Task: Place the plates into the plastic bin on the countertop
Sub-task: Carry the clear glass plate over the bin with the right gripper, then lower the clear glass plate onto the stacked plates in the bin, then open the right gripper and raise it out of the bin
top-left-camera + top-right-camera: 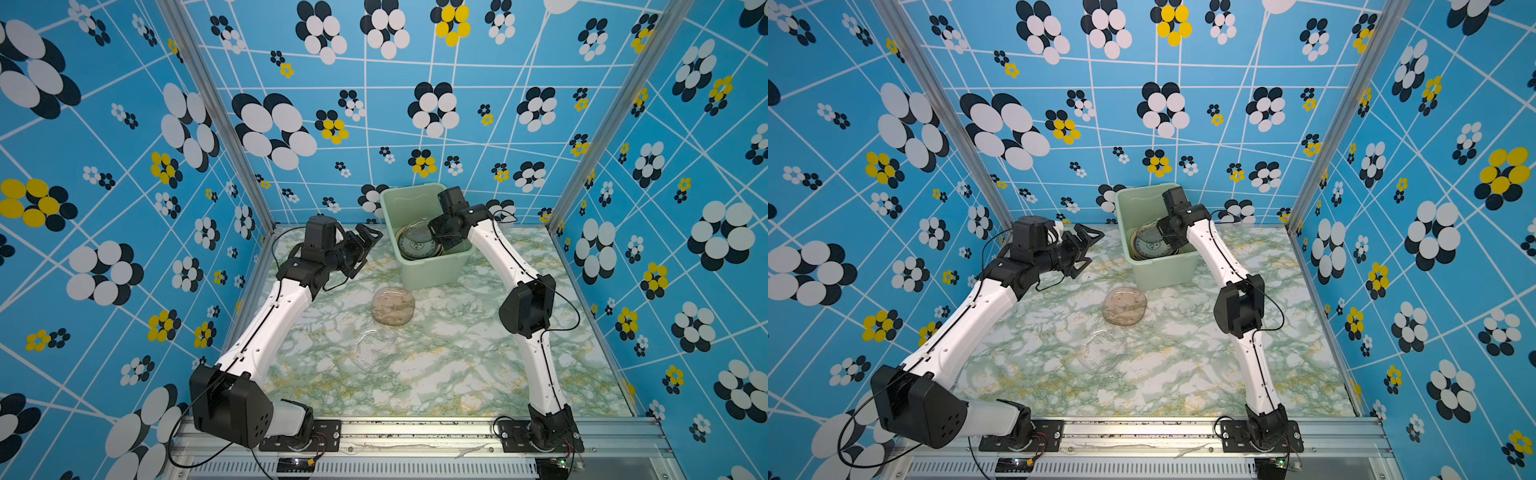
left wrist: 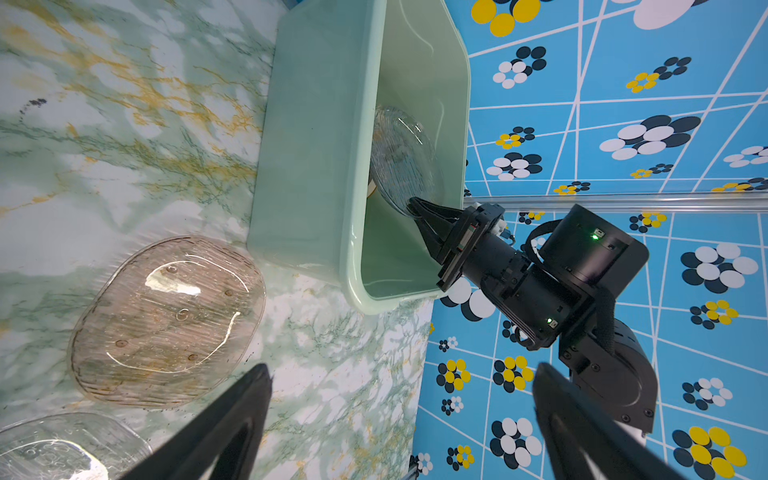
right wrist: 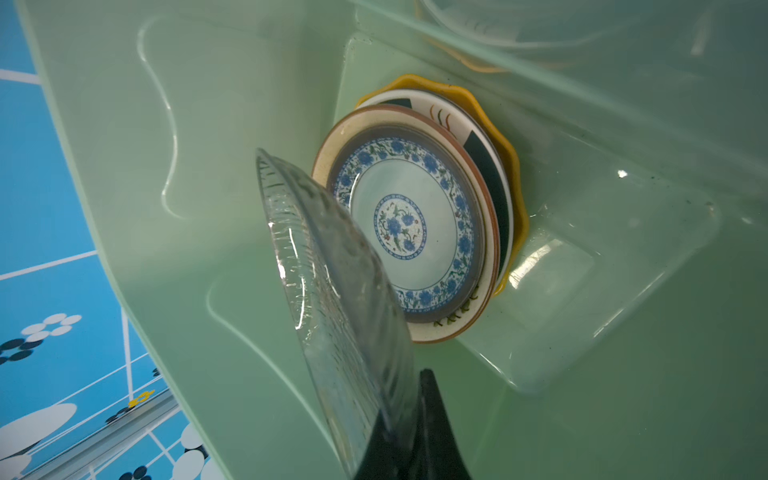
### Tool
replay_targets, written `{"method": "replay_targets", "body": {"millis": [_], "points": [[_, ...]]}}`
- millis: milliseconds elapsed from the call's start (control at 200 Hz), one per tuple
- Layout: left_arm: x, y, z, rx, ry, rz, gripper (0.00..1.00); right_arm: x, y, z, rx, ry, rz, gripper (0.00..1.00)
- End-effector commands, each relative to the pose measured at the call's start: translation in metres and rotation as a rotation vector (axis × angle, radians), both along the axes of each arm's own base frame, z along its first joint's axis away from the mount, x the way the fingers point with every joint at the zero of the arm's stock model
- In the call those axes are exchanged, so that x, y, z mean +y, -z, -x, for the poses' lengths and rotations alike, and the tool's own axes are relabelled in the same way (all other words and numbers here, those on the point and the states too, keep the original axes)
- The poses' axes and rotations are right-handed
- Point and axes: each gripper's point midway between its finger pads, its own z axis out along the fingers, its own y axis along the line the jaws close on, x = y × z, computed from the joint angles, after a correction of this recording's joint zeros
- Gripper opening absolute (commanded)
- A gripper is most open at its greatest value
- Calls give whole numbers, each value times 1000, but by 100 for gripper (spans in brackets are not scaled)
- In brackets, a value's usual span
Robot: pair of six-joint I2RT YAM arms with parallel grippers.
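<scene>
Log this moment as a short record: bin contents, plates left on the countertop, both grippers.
bin contents: blue-patterned plate topping a stack of plates in the plastic bin
right gripper: shut on ribbed clear plate, tilted inside the bin
left gripper: open, empty, left of the bin
on countertop: brown glass plate; clear glass plate

The plastic bin [image 2: 311, 145] looked smooth and glossy, pale moulded plastic catching highlights. The brown plate [image 2: 166, 320] and the clear plate [image 3: 332, 291] were ribbed, shiny, glass-like ware; the blue-patterned plate [image 3: 415, 224] had a glazed sheen. The desk [image 1: 436, 365] was a smooth marble-print surface with a faint satin finish.
</scene>
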Motion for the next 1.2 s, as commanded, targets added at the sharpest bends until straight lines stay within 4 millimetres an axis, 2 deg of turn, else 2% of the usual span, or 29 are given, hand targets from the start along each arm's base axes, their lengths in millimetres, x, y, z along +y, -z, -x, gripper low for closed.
{"method": "replay_targets", "body": {"millis": [0, 225, 415, 635, 925, 1089, 1199], "points": [[1, -15, -8, -50, 8, -21, 99, 5, 10, -1, 19, 19, 1, 0], [2, -11, -16, -42, 2, -33, 99, 12, 35, -6, 47, 33, -7, 0], [1, -9, -17, -33, 2, -31, 99, 12, 46, -8, 61, 41, -1, 1], [2, -4, -15, -17, 0, -37, 99, 16, 55, -8, 73, 47, -2, 24], [3, 1, -14, -4, -2, -40, 99, 17, 56, -8, 73, 60, -6, 37], [6, 0, -13, 0, -7, -43, 99, 18, 53, -9, 67, 72, -20, 55], [8, -4, -11, -7, -10, -47, 99, 18, 42, -11, 45, 80, -35, 64]]}}
